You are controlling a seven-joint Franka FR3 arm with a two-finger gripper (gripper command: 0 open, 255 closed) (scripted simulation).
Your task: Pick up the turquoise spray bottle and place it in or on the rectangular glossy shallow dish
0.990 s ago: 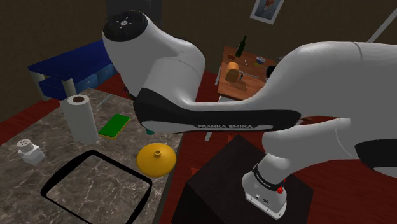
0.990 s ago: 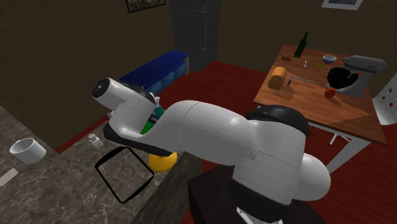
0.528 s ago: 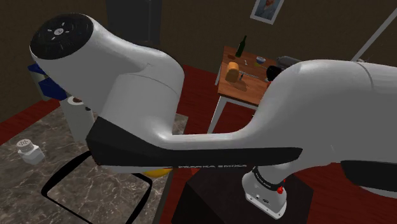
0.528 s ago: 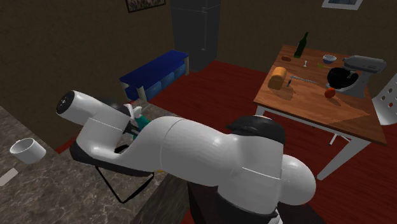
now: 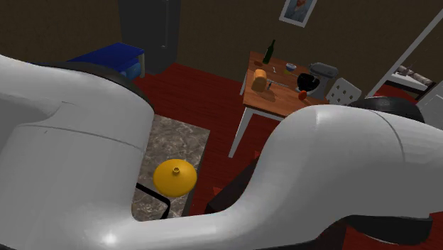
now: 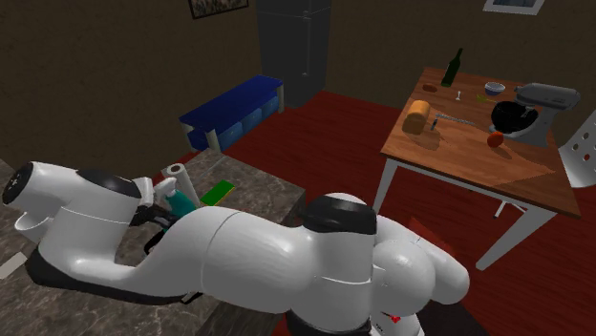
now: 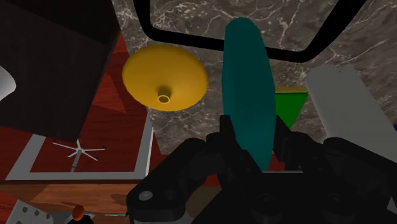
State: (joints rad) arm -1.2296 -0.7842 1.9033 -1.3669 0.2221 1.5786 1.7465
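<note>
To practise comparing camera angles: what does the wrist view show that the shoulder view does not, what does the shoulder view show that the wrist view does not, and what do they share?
Wrist view: the hand clasping the teal spray bottle, plus a flat green item and a pale cylinder.
Shoulder view: the white arm up close, a wooden table carrying a dark bottle, a blue cabinet and a framed picture.
Both: the yellow cone-shaped object, the black-rimmed dish, the marbled counter and the red floor.

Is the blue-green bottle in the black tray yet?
Not yet. The pincer clasps the teal spray bottle, whose far end crosses the rim of the black dish; it is not lying inside.
</note>
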